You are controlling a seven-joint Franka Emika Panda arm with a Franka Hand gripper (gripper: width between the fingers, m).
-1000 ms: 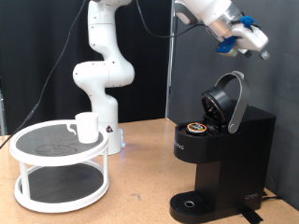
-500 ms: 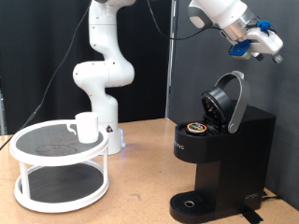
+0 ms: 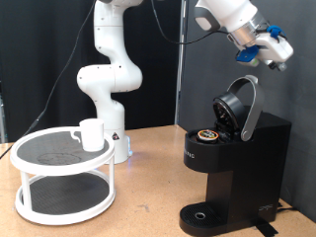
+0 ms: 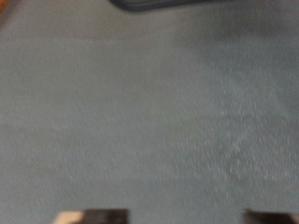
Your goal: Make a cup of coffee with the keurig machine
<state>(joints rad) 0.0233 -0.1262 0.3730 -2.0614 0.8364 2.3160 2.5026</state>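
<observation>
Black keurig machine (image 3: 229, 158) (lid up), jaws (image 3: 277, 54) above, state unclear

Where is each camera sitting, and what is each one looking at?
Exterior view: it stands off the arm, facing the wooden table. It sees the boxy black keurig machine with its lid up, the small white ceramic cup on the white two-tier round stand, the white arm and its hand high above the machine.
Wrist view: it rides on the hand, facing a blurry grey surface; only dark fingertips show.
Shared: only the hand.
</observation>
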